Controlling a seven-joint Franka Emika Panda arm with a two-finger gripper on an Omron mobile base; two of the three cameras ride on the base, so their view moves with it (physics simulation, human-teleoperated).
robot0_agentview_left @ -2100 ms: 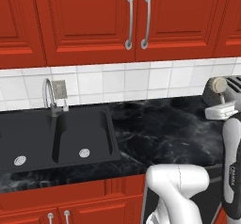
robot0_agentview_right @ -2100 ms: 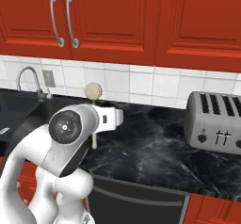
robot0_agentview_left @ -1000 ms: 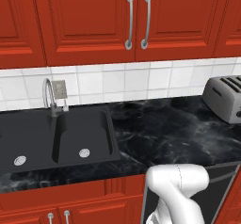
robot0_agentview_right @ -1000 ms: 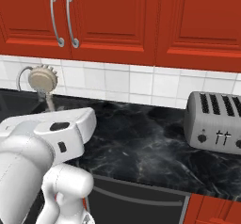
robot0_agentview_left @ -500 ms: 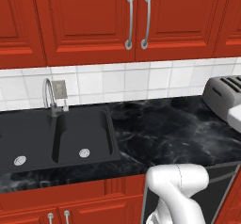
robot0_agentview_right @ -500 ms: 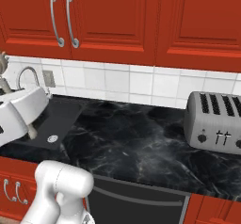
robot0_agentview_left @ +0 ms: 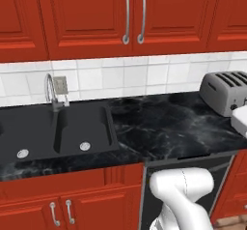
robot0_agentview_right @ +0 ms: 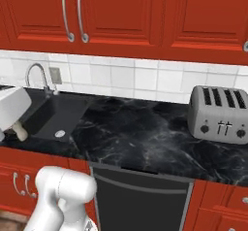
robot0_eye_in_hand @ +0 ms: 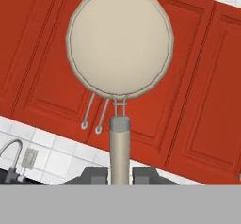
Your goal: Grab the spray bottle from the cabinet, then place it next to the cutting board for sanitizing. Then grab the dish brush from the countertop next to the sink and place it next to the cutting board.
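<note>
My tool (robot0_eye_in_hand: 120, 177) is clamped tight on the handle of the dish brush (robot0_eye_in_hand: 120, 53). In the hand view the beige handle rises straight up between my two dark fingertips (robot0_eye_in_hand: 96, 176), and the brush's round, pale head stands at the top of it, seen flat-on against the red cabinet (robot0_eye_in_hand: 197, 91) doors and their two silver pulls. Low at the left of that view the curved silver faucet (robot0_eye_in_hand: 12, 155) and a wall outlet sit against the white tile.

From the right base view, part of my white hand shows at the left edge, with a short beige piece of the brush (robot0_agentview_right: 19, 130) poking out beneath it. So the brush is off the counter (robot0_agentview_right: 145, 138) and in the air, held out in front of the counter.

In the left base view the black double-basin sink (robot0_agentview_left: 58, 130) lies at the left with its two round drains and the faucet (robot0_agentview_left: 50, 91) behind it. The glossy black marble counter (robot0_agentview_left: 164, 122) runs to the right, where a silver four-slot toaster (robot0_agentview_left: 226, 91) stands by the tiled wall. The same toaster (robot0_agentview_right: 218, 113) sits at the right in the right base view. The red wall cabinet doors (robot0_agentview_left: 130, 16) above are closed. I cannot make out the spray bottle or the cutting board here.
</note>
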